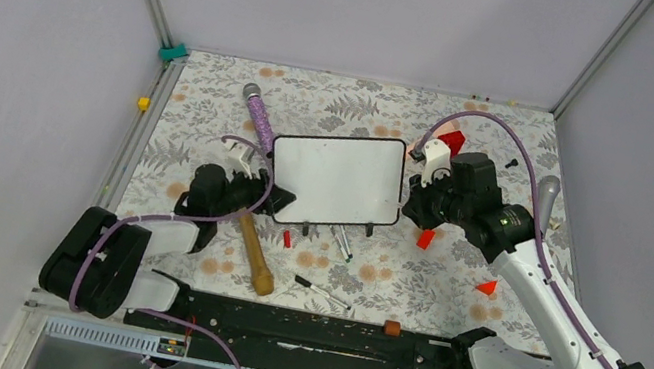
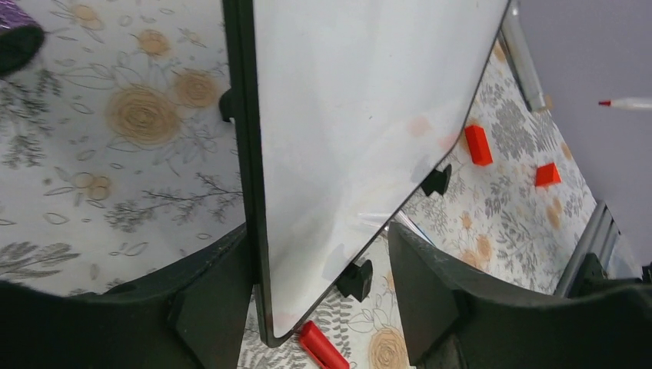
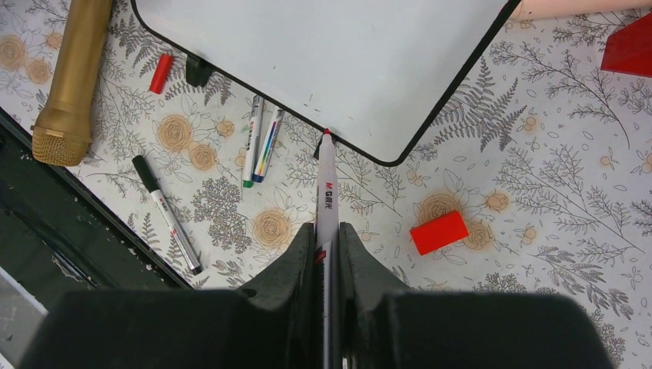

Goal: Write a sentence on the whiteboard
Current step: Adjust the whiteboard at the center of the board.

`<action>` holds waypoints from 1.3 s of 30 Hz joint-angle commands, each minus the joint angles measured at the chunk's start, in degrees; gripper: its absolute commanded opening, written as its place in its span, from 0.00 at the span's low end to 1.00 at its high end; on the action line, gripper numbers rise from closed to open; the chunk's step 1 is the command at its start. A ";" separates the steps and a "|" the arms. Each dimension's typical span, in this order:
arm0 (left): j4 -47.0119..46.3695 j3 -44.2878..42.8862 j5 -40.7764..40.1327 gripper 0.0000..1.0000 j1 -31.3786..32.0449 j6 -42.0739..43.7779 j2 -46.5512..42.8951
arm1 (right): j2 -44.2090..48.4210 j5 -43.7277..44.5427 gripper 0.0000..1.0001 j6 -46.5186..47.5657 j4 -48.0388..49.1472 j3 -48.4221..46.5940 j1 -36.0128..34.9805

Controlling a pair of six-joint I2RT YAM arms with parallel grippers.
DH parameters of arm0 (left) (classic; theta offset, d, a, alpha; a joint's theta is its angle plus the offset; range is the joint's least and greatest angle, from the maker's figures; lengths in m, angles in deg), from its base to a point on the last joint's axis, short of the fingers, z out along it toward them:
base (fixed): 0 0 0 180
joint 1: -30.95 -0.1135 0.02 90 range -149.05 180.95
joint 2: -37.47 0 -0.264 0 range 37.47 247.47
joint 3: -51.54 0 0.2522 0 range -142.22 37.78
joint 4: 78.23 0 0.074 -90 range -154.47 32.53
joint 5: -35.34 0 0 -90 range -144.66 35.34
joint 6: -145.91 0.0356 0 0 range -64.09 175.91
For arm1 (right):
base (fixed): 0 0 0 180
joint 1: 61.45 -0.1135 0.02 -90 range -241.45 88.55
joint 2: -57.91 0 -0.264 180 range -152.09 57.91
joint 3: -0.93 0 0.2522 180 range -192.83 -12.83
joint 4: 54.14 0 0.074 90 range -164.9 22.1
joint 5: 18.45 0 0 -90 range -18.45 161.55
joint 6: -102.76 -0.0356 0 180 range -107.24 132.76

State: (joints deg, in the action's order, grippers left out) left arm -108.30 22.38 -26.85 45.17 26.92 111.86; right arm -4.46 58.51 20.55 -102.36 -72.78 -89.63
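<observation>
The whiteboard (image 1: 334, 181) stands propped up in the middle of the table and its surface is blank; no red sentence shows on it. My left gripper (image 1: 257, 195) is open, its jaws straddling the board's near-left corner (image 2: 317, 234), with the left finger against the black frame (image 2: 240, 154). My right gripper (image 1: 416, 206) is shut on a red-tipped white marker (image 3: 326, 188). The marker's tip (image 3: 326, 133) sits just off the board's near edge by its right corner (image 3: 384, 157).
A gold microphone (image 1: 256, 255) lies near the left arm, and a purple one (image 1: 258, 111) lies behind the board. Loose markers (image 1: 340, 241) (image 1: 321, 291), a red cap (image 1: 287, 237) and red blocks (image 1: 426, 239) (image 1: 487, 287) (image 1: 452, 142) are scattered around. A black rail (image 1: 308, 328) runs along the near edge.
</observation>
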 commanded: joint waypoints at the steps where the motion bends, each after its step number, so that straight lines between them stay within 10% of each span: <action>1: -1.46 -1.40 -0.40 0.62 4.41 0.88 -1.28 | 0.13 -0.88 0.00 0.91 -0.06 -2.11 -0.33; 12: -2.55 0.23 -5.14 0.64 8.72 0.94 -1.30 | 0.70 -0.68 0.00 0.45 0.49 -1.56 -0.37; 19: -2.24 -0.37 4.22 0.73 0.99 -0.20 -5.76 | 1.79 -3.77 0.00 -0.93 1.60 -1.23 -0.39; 24: 16.77 -7.74 2.23 0.98 -1.69 10.31 -11.79 | 2.94 -4.40 0.00 -0.95 1.74 -0.82 -0.38; 32: 14.26 -9.69 -1.07 0.99 -8.66 10.98 -12.12 | 4.48 -5.59 0.00 -0.69 2.04 0.13 -0.38; 39: 15.35 -7.18 -11.99 0.99 -10.42 28.16 -19.10 | 4.07 -5.79 0.00 -0.61 2.19 0.01 -0.38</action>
State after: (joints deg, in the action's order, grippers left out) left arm -89.40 14.27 -31.97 35.71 43.51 97.66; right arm -0.83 53.90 20.00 -101.81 -72.65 -89.63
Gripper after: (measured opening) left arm 0.989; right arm 0.155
